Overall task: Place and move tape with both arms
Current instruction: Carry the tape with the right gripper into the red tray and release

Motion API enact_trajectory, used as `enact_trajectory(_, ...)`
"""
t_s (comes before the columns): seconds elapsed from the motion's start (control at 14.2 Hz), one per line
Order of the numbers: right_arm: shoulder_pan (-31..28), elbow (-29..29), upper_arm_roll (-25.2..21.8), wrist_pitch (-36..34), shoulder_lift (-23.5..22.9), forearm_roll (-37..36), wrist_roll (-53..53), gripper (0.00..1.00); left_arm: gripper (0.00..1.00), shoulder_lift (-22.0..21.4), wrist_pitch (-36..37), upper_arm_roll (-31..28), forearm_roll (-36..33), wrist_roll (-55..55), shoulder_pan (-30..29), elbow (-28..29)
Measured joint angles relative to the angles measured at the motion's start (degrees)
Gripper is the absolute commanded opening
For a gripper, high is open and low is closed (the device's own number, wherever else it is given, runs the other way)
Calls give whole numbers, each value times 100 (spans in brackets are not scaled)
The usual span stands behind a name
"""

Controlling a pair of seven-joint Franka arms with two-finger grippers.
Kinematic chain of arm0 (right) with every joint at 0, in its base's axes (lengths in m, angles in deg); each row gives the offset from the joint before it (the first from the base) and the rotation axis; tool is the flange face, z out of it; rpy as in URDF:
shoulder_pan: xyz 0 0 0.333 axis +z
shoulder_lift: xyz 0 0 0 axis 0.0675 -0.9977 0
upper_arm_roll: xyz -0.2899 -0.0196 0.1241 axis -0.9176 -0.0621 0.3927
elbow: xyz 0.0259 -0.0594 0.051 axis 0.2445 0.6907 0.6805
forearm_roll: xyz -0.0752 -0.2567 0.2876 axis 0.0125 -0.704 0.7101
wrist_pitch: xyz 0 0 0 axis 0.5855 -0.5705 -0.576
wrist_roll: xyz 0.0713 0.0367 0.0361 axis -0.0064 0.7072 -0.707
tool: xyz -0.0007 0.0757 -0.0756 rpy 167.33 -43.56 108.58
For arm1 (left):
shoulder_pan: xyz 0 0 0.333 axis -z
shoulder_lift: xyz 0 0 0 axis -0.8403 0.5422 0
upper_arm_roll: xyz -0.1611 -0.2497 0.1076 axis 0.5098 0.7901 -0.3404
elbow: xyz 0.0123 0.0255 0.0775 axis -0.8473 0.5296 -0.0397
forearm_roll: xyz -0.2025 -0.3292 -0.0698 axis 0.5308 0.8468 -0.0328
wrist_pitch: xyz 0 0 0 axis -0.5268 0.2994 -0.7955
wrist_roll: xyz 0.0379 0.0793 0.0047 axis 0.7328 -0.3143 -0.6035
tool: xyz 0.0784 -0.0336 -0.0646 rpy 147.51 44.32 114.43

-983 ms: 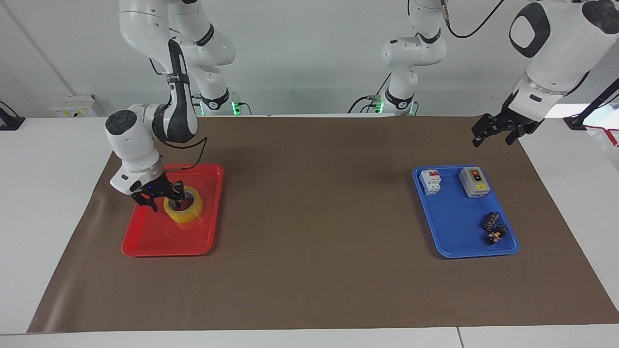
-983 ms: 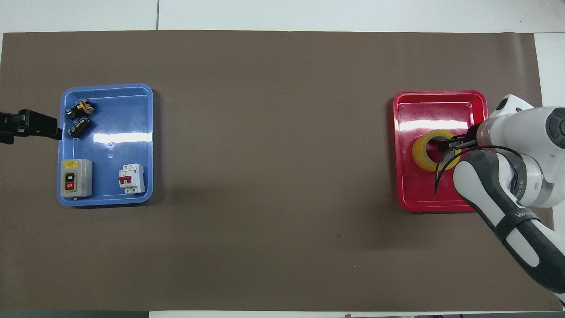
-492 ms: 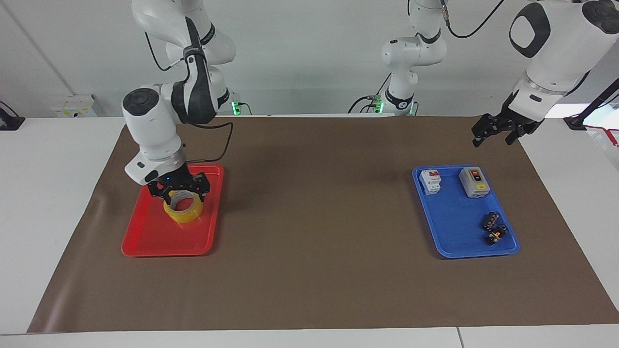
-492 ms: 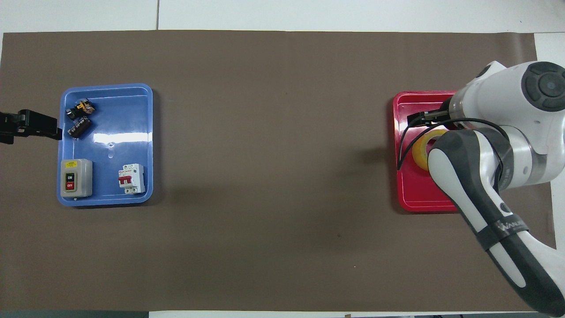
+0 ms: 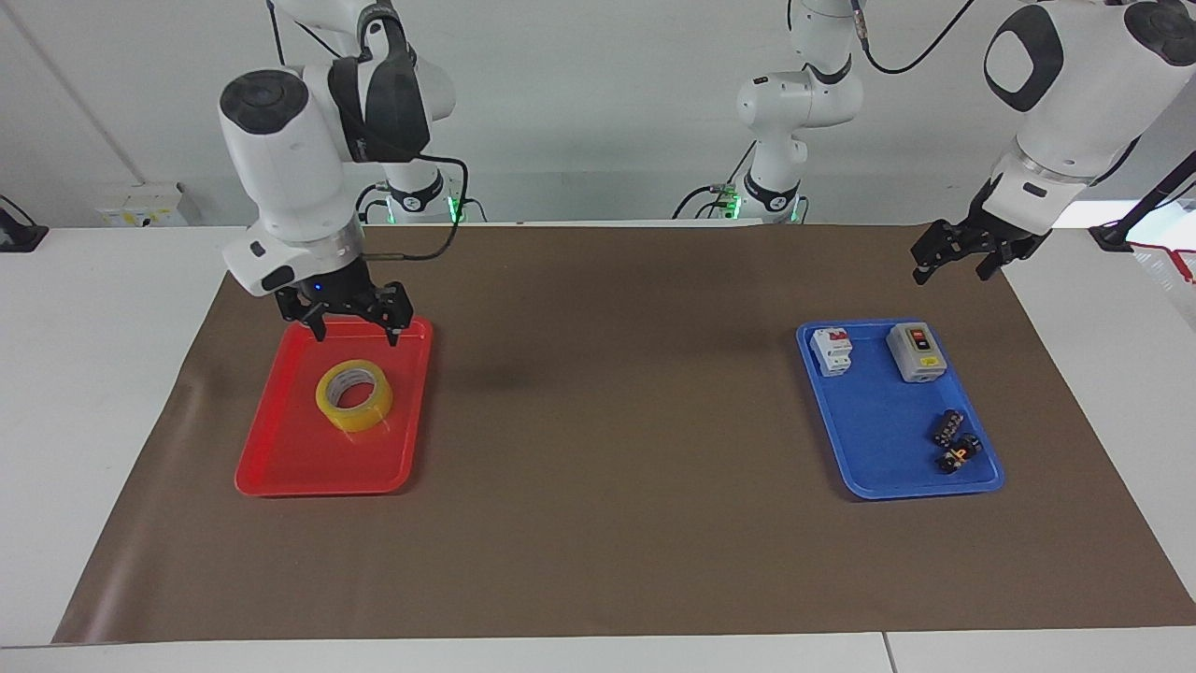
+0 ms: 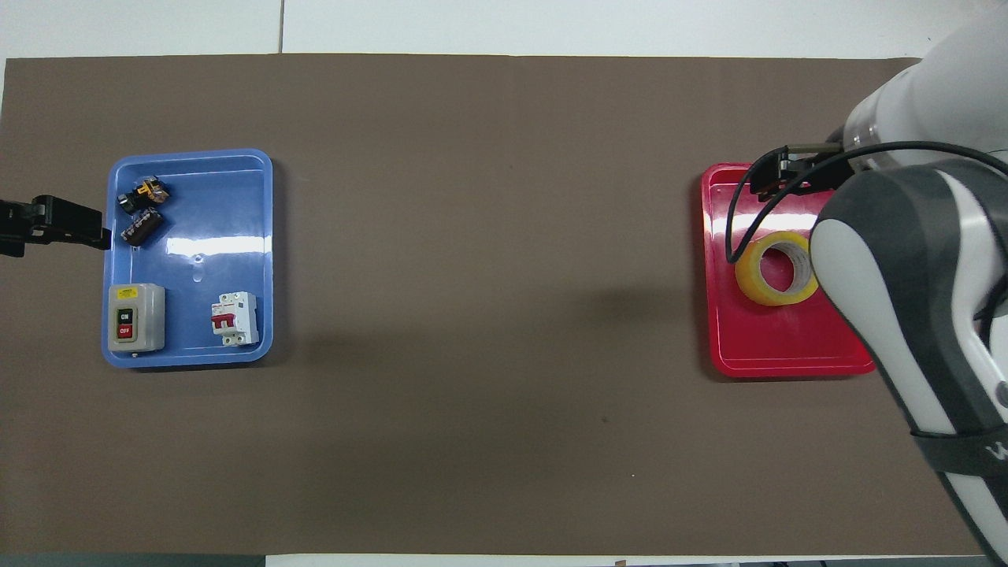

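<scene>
Right claw raised, tape free in tray.
Right claw (image 5: 356, 322), fingers spread and empty, hangs above the tape (image 5: 354, 396) lying in the red tray (image 5: 290, 463); left claw (image 5: 965, 254), fingers apart, waits near the blue tray (image 5: 874, 467).

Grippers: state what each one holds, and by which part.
Nothing is held. The right gripper hangs open over the red tray, above the tape; the left gripper waits empty.
</scene>
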Motion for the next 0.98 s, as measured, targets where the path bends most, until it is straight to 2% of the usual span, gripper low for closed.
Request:
enact_trajectory(0.21, -307, -187, -8, -414, 349, 0, 0, 100, 100, 0, 0, 0, 0, 0, 0, 0)
enact_trajectory(0.42, -432, -406, -16, -1192, 664, 0, 0, 100, 100, 0, 0, 0, 0, 0, 0, 0)
enact_trajectory(0.63, -636, -452, -28, -1578, 726, 114, -463, 100, 100, 0, 0, 0, 0, 0, 0, 0)
enact_trajectory(0.98, -704, -399, -33, -1695, 710, 223, -817, 100, 100, 0, 0, 0, 0, 0, 0, 0)
